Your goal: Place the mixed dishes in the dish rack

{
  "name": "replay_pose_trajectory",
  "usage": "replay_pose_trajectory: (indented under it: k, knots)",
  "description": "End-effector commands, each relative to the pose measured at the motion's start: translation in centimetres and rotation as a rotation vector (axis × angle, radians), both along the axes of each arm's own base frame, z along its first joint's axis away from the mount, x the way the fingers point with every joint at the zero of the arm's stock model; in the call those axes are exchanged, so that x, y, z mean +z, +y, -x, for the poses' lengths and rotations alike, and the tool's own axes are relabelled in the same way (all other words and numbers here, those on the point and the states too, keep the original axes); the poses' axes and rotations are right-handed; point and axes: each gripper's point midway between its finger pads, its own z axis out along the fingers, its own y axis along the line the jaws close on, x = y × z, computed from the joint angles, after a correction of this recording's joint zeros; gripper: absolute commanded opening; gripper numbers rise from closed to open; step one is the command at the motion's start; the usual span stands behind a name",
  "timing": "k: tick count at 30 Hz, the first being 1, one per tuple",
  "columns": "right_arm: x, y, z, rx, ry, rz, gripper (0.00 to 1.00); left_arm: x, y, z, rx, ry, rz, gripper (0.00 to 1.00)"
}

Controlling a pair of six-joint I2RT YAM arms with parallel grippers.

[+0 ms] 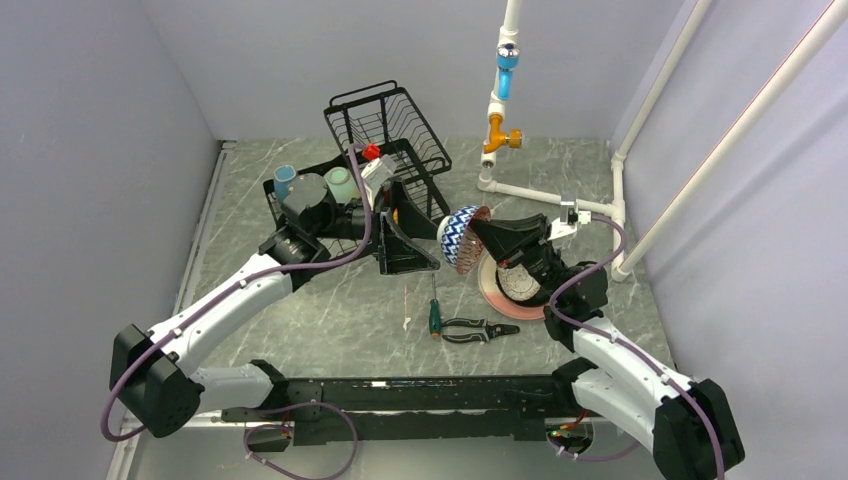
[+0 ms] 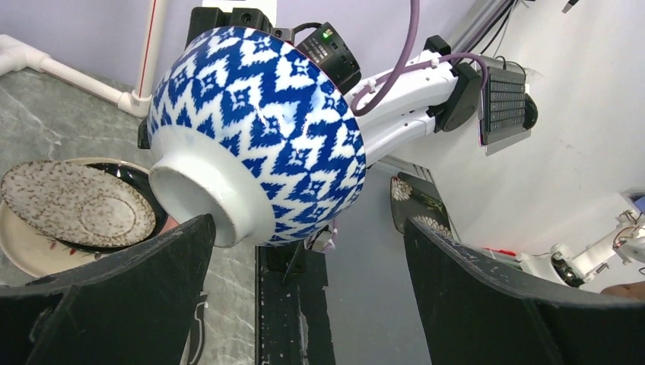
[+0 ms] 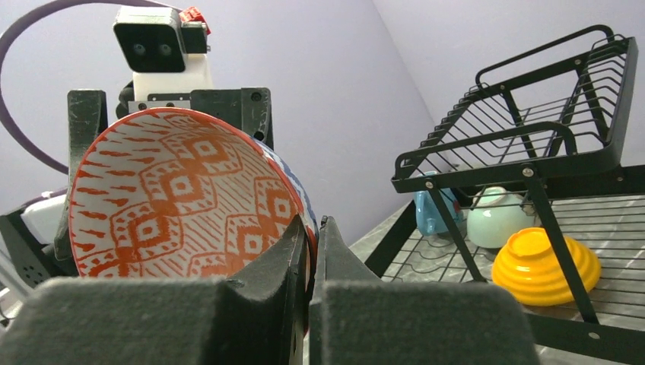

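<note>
Bright, even, diffuse from overhead. Leaves only faint shadows on the worktop (image 1: 330, 310). Lays soft sheen on the blue-white zigzag bowl (image 2: 258, 129) toward 12 o'clock. Blurs fingers (image 3: 152, 319) of the right gripper (image 3: 313, 228) at 6 o'clock.

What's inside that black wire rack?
The dish rack holds, on its lower tray, an upside-down orange bowl, a mint-green bowl and a mug. The left arm and zigzag bowl hide part of the tray.

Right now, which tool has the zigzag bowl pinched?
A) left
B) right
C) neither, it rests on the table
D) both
B: the right tool is shut on the rim of the blue-white zigzag bowl, while the left tool stands wide open near the bowl's foot.
</note>
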Motion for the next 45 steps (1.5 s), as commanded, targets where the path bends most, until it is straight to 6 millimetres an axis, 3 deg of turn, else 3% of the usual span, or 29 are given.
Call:
replay_pose_trajectory:
  k: [1, 15, 20, 29, 34, 40, 45]
  knots:
    - [2.2, -0.8, -0.2, -0.080, -0.094, 0.000, 0.00, 1.5, 0.2, 1.0, -0.030, -0.045, 0.046, 0.99]
    - [-2.9, -1.1, -2.5, -0.188, -0.011, 0.133, 0.00, 2.4, 0.9, 0.9, 0.035, -0.086, 0.095, 0.92]
    - [-3.6, -1.0, -2.9, -0.208, 0.015, 0.147, 0.00, 2.3, 1.1, 0.4, 0.086, -0.104, 0.103, 0.87]
    - [-4.3, 0.4, -3.8, -0.275, 0.054, 0.213, 0.00, 2.3, 1.2, -0.3, 0.138, -0.109, 0.097, 0.91]
    - [-5.0, 1.2, -4.0, -0.306, 0.079, 0.243, 0.00, 2.0, 1.5, -1.0, 0.195, -0.124, 0.083, 0.85]
    - [-5.6, 1.4, -4.5, -0.325, 0.101, 0.246, 0.00, 1.9, 1.3, -0.7, 0.161, -0.128, 0.087, 0.80]
    - [-5.5, 1.6, -4.5, -0.324, 0.099, 0.254, 0.00, 2.0, 1.4, -0.5, 0.149, -0.124, 0.092, 0.83]
